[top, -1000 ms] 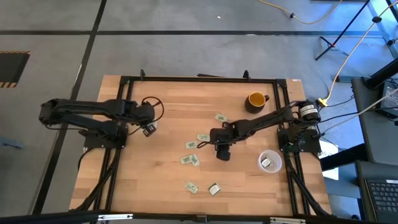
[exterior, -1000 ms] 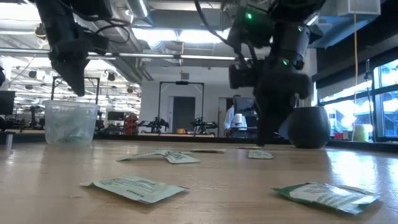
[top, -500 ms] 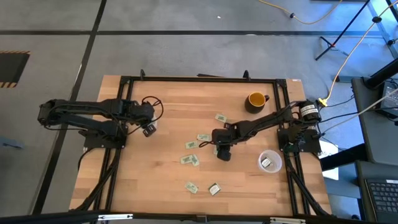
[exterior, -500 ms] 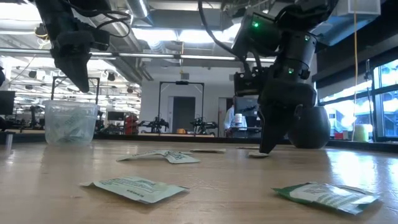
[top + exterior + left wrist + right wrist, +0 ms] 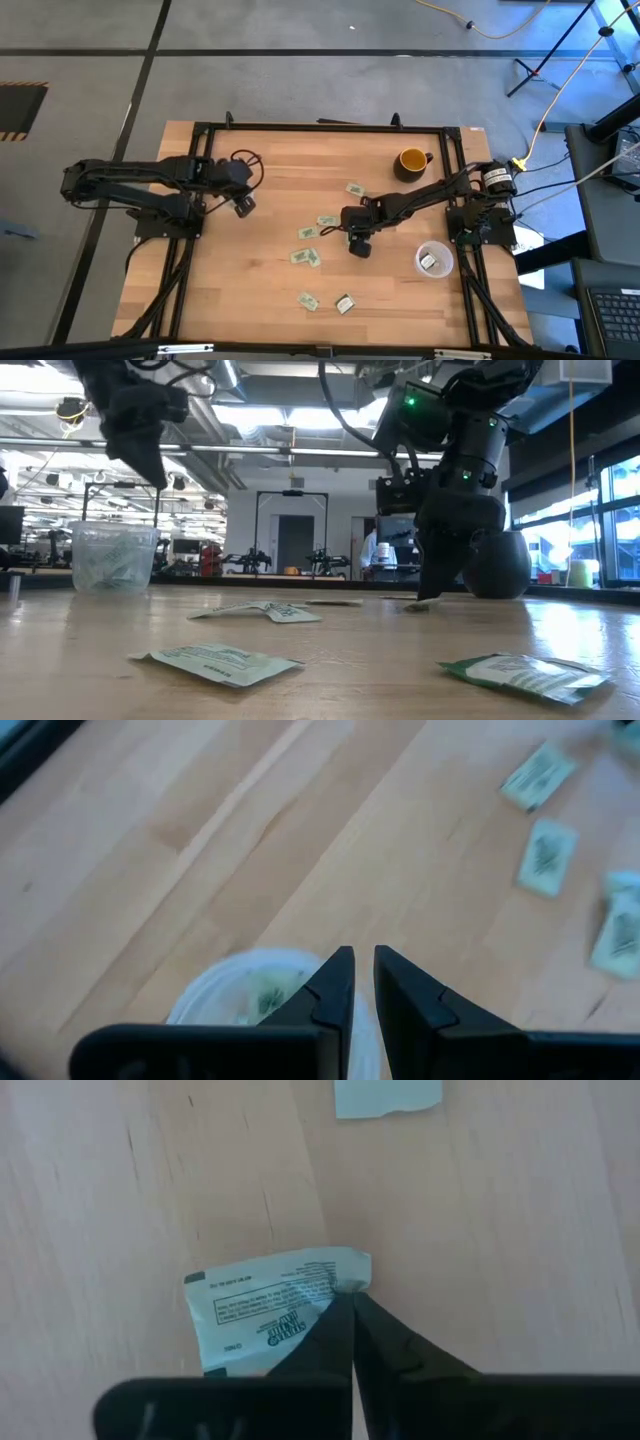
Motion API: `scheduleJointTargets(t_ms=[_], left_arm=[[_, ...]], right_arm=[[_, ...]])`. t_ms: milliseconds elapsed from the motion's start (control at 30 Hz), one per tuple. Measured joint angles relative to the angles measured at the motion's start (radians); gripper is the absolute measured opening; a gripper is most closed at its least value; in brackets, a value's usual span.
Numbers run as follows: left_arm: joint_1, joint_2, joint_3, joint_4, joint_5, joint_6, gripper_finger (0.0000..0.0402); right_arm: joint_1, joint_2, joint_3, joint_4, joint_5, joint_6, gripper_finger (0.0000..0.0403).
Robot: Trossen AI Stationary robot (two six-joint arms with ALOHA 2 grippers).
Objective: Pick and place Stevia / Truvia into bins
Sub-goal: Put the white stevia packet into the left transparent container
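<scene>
Several pale green and white Stevia packets (image 5: pixel 307 233) lie flat on the wooden table. My right gripper (image 5: pixel 356 243) is down at mid-table, shut on one packet (image 5: pixel 265 1310). One clear bin (image 5: pixel 434 260) stands at the right with a packet inside. The other bin (image 5: pixel 112 555) stands at the left and shows in the left wrist view as the bin's rim (image 5: pixel 235 970), with a packet in it. My left gripper (image 5: pixel 362 955) hangs above and just right of that bin, its fingertips a narrow gap apart with nothing between them. My right gripper pinches the packet's crumpled corner (image 5: pixel 352 1272) between its two fingertips (image 5: pixel 340 1315), coming from above and pointing down. The rest of the packet lies flat on the table.
A dark mug (image 5: pixel 411 160) with a yellow inside stands at the far right. Loose packets (image 5: pixel 300 256) lie near the front edge (image 5: pixel 344 304) and left of my right gripper. A black frame (image 5: pixel 320 127) runs around the table.
My right gripper has come down a little, tipped, and shut on the packet's corner. My left gripper has risen a little above the left bin, with its gap unchanged.
</scene>
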State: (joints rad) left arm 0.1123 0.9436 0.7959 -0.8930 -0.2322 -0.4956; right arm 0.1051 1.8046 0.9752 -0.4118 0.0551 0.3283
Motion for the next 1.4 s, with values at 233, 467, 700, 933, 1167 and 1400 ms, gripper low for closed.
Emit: scheduleJointTargets(t_ms=[233,467,700,933,1167,1400], left_arm=[[0.0,0.012,-0.005,0.175,0.047,0.036,0.0039],[0.0,0.021,-0.084,0.444,0.159,0.099,0.0041],[0.0,0.03,-0.154,0.62,0.21,0.102,0.0056],[-0.002,0.088,-0.218,0.737,0.258,0.107,0.0099],[-0.006,0.219,-0.239,1.001,0.259,-0.022,0.0136],[-0.006,0.326,-0.239,1.182,0.265,-0.078,0.0149]], right_arm=[[0.0,-0.003,-0.001,0.003,0.003,0.0,0.0003],[0.004,-0.039,0.046,-0.021,0.065,-0.054,0.0002],[0.016,-0.066,0.138,-0.018,0.332,-0.161,0.0002],[0.051,-0.066,0.222,0.02,0.522,-0.287,0.0002],[0.072,-0.066,0.233,0.151,0.581,-0.392,0.0002],[0.071,-0.066,0.233,0.18,0.581,-0.414,0.0002]])
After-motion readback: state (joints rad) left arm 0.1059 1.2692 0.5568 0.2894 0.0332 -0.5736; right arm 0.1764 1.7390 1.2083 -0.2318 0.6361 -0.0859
